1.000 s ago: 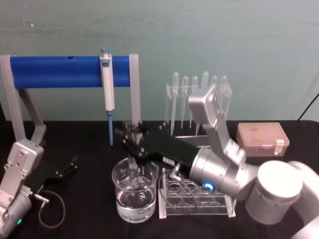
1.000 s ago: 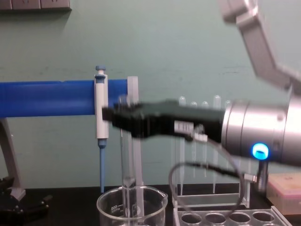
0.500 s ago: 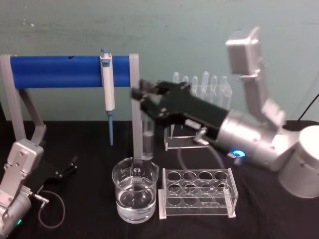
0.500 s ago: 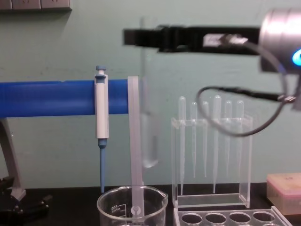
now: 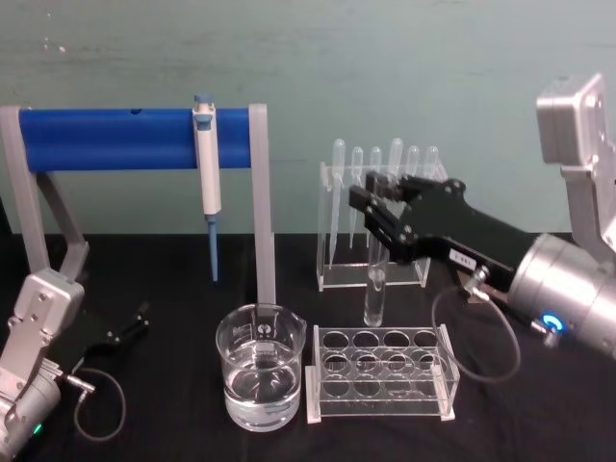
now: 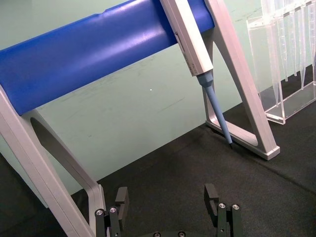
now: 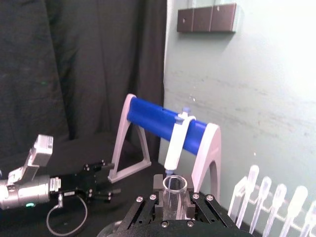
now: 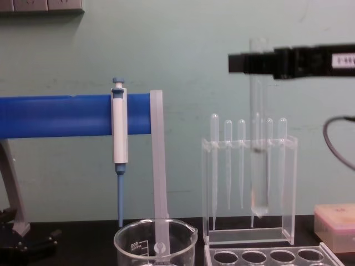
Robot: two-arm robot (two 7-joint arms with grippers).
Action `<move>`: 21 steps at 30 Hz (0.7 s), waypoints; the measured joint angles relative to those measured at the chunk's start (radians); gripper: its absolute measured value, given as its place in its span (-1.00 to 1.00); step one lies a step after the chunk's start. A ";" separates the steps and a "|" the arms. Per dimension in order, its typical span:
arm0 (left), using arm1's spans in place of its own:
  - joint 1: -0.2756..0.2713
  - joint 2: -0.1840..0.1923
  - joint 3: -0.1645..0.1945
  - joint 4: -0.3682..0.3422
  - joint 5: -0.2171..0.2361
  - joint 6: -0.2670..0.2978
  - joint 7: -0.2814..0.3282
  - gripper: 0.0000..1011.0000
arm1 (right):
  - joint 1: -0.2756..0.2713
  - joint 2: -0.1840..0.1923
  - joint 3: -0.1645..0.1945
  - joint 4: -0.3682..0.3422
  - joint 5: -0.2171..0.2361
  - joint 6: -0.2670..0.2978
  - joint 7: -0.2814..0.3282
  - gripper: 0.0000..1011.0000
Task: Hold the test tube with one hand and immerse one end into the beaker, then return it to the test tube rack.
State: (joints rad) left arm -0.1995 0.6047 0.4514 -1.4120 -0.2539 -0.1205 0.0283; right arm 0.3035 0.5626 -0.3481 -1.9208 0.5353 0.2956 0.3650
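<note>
— Where is the right gripper (image 5: 373,217)?
— Clamped on the test tube (image 5: 373,279), a clear, round-bottomed cylinder hanging upright above the rack (image 5: 380,374), beside the water-filled beaker (image 5: 261,378).
— The left gripper (image 6: 169,207)?
— Parked low, jaws apart.

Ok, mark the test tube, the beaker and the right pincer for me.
test tube (image 5: 373,294), head view, lower glass body.
beaker (image 5: 260,380), head view, front glass wall.
right pincer (image 5: 372,204), head view, between the fingertips at the tube.
</note>
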 joint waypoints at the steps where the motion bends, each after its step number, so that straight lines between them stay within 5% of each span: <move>1: 0.000 0.000 0.000 0.000 0.000 0.000 0.000 0.98 | -0.012 0.003 0.001 0.000 0.004 -0.004 -0.006 -0.56; 21: 0.000 0.000 0.000 0.000 0.000 0.000 0.000 0.98 | -0.045 -0.021 -0.029 0.070 -0.006 -0.026 -0.034 -0.56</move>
State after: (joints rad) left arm -0.1996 0.6047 0.4514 -1.4120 -0.2539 -0.1205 0.0283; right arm 0.2590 0.5418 -0.3772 -1.8504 0.5297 0.2696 0.3306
